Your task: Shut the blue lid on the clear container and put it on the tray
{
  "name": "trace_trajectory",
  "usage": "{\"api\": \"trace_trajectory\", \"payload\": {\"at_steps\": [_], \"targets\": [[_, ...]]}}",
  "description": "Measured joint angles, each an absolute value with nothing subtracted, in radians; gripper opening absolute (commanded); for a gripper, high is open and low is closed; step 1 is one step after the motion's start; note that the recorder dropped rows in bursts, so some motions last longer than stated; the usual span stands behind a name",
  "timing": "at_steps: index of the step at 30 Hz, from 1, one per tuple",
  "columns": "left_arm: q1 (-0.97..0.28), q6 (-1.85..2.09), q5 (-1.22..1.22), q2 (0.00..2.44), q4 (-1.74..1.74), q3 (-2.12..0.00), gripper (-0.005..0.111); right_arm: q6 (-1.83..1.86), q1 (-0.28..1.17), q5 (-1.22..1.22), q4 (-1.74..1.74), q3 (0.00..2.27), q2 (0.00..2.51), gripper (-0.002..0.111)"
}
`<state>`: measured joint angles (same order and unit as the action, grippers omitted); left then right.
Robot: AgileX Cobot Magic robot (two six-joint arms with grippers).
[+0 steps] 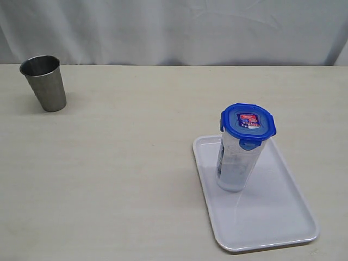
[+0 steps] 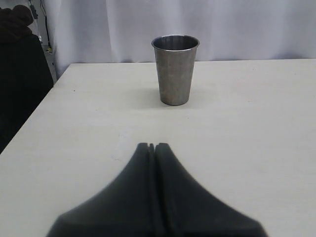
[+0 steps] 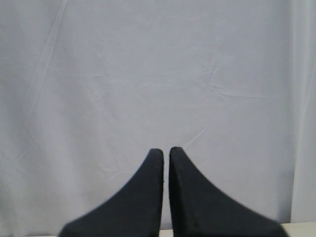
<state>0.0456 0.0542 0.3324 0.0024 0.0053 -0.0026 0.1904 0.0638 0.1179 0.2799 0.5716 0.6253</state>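
The left gripper (image 2: pixel 154 146) has its jaws pressed together with nothing between them. Just ahead of them is bare table (image 2: pixel 237 148). Farther on, almost in line with the tips and well apart from them, a grey metal cup (image 2: pixel 175 69) stands upright. It is no part of the job.

The right gripper (image 3: pixel 166 150) is likewise closed on nothing, with only a hairline gap between its tips. Beyond them hangs a white cloth backdrop (image 3: pixel 148 74), and nothing of the task lies ahead of that pair.

Neither jaw pair reaches the task's things, which show only in the exterior view. There the clear container (image 1: pixel 235 163) stands upright on the tray (image 1: pixel 277 217), toward its far end, with the blue lid (image 1: pixel 248 123) seated level on top. The tabs that can be seen appear folded down, though whether all of them are latched cannot be told.

By my reading the task is at its end, with the container capped, placed and let go. The next move calls for little: keep both arms clear of the tall, easily tipped container. If a tab proves loose, one closed tip could press it home while the other steadies the side.
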Motion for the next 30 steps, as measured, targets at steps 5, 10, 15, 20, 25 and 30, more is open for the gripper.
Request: {"api": "trace_trajectory", "payload": {"at_steps": [5,10,15,20,25,30], "targets": [[0.046,0.054,0.332,0.002,0.005,-0.003,0.0,0.193,0.064,0.118,0.28,0.572,0.625,0.004],[0.046,0.054,0.332,0.002,0.009,-0.003,0.0,0.2,0.064,0.118,0.28,0.572,0.625,0.004],[0.046,0.054,0.332,0.002,0.014,-0.003,0.0,0.202,0.064,0.118,0.28,0.572,0.625,0.004],[0.046,0.054,0.332,0.002,0.014,-0.003,0.0,0.206,0.064,0.118,0.28,0.572,0.623,0.004],[0.046,0.054,0.332,0.002,0.014,-0.003,0.0,0.176,0.064,0.128,0.277,0.539,0.567,0.004],[0.046,0.054,0.332,0.002,0.014,-0.003,0.0,0.168,0.064,0.186,0.271,0.463,0.413,0.004]]}}
